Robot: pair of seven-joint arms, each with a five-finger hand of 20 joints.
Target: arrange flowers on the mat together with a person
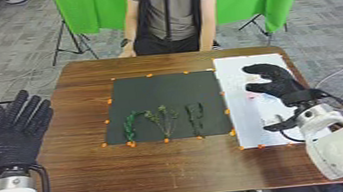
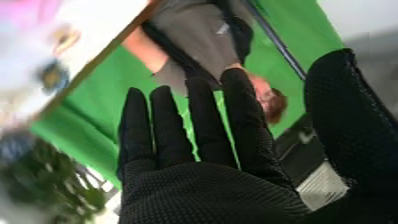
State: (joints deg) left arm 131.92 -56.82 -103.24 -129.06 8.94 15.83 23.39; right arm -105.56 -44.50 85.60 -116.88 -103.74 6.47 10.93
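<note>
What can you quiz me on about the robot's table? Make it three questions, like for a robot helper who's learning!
1. Fill in "light" or "dark": the green stems lie on the ____ mat.
2. True or false: the left hand has straight fingers.
3. Which hand is over the white sheet? A) left hand B) right hand

Key: 1. dark; 2. true; 3. B
</note>
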